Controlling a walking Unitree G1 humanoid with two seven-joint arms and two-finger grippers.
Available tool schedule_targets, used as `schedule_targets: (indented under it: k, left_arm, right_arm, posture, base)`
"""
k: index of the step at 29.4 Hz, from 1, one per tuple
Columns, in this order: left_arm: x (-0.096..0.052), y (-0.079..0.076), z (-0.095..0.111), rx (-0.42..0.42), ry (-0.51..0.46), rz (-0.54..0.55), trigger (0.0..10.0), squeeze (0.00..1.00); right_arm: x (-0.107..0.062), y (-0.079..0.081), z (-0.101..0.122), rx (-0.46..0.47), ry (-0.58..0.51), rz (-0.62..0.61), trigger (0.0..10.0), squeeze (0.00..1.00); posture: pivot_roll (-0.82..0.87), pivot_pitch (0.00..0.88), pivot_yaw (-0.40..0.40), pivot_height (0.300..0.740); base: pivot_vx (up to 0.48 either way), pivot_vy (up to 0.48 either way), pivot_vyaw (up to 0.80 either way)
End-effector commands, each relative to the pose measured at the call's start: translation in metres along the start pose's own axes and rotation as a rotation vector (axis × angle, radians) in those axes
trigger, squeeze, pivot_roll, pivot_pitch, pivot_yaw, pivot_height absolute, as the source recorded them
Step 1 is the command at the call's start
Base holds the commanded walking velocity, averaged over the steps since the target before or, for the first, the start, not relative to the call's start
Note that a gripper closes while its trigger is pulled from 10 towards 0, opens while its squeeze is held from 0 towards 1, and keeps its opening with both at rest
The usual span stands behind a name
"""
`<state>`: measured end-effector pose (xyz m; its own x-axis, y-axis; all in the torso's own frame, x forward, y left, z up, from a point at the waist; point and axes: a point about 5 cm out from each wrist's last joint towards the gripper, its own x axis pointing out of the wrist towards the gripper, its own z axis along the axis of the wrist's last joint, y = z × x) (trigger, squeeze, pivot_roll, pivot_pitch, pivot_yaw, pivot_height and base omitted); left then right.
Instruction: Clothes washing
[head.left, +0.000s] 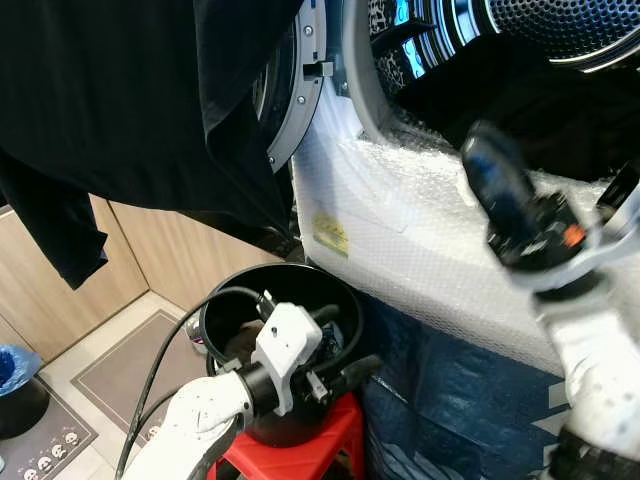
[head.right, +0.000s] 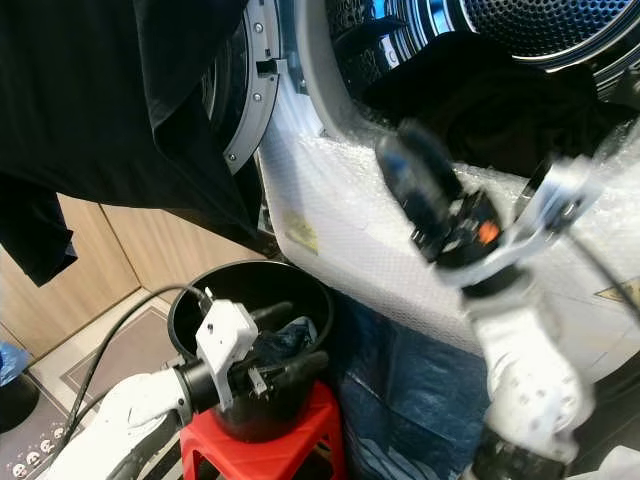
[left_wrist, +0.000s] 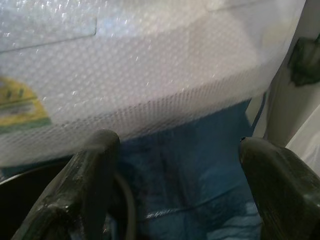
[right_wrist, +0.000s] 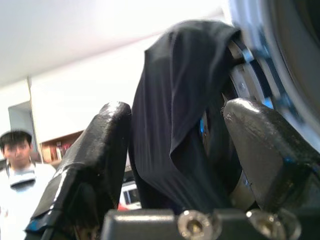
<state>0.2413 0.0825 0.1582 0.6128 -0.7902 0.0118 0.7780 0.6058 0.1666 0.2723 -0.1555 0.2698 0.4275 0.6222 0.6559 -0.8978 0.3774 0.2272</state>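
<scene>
Now my right hand (head.right: 415, 185) gapes empty beside the black garment (head.left: 130, 110), my left hand (head.left: 340, 345) open over the bucket (head.left: 225, 310).

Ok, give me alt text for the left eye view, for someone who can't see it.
A black garment hangs over the open washer door, above a black bucket on a red stool. The left gripper, open, sits at the bucket's rim. The right gripper, blurred, is raised before the bubble-wrapped washer.
</scene>
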Motion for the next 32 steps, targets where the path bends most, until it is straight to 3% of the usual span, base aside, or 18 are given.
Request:
schedule_targets:
  k: [1,5,12,17,20,21,25,32]
  left_arm:
    - [0.000,-0.002,-0.005,0.038,0.014,-0.005,10.0,0.00]
    - [-0.001,-0.004,-0.020,0.057,0.061,-0.017,10.0,0.00]
    - [-0.005,-0.016,-0.058,0.064,0.211,-0.155,10.0,0.00]
    - [-0.012,-0.022,-0.085,0.045,0.299,-0.217,10.0,0.00]
    - [-0.015,-0.021,-0.099,0.045,0.342,-0.230,10.0,0.00]
    - [-0.017,-0.021,-0.110,0.041,0.381,-0.231,10.0,0.00]
    - [-0.023,-0.020,-0.131,0.042,0.463,-0.234,10.0,0.00]
    - [-0.031,-0.028,-0.165,0.095,0.609,-0.263,10.0,0.00]
  right_arm:
    - [0.003,0.010,0.002,-0.009,-0.028,0.026,10.0,0.00]
    - [-0.011,0.013,-0.014,0.084,-0.044,-0.001,10.0,0.00]
    - [-0.037,0.007,-0.047,0.225,-0.035,-0.102,10.0,0.00]
    - [-0.058,0.001,-0.067,0.276,-0.012,-0.201,10.0,0.00]
    - [-0.077,-0.005,-0.081,0.306,0.024,-0.281,10.0,0.00]
    - [-0.094,-0.010,-0.092,0.330,0.044,-0.339,10.0,0.00]
    - [-0.129,-0.017,-0.115,0.395,0.070,-0.472,10.0,0.00]
    - [-0.167,-0.024,-0.138,0.457,0.099,-0.630,10.0,0.00]
  posture:
    - [-0.08,0.024,0.045,0.740]
    - [-0.08,0.015,0.046,0.740]
    - [-0.08,0.000,0.052,0.740]
    - [-0.08,0.000,0.056,0.740]
    - [-0.09,0.000,0.057,0.740]
    - [-0.09,0.000,0.063,0.740]
    - [-0.09,0.000,0.067,0.740]
    - [-0.08,0.000,0.074,0.740]
  base:
    - [0.000,0.000,0.00]
    - [0.000,0.000,0.00]
    - [0.000,0.000,0.00]
    - [0.000,0.000,0.00]
    - [0.000,0.000,0.00]
    - [0.000,0.000,0.00]
    - [0.000,0.000,0.00]
    - [0.000,0.000,0.00]
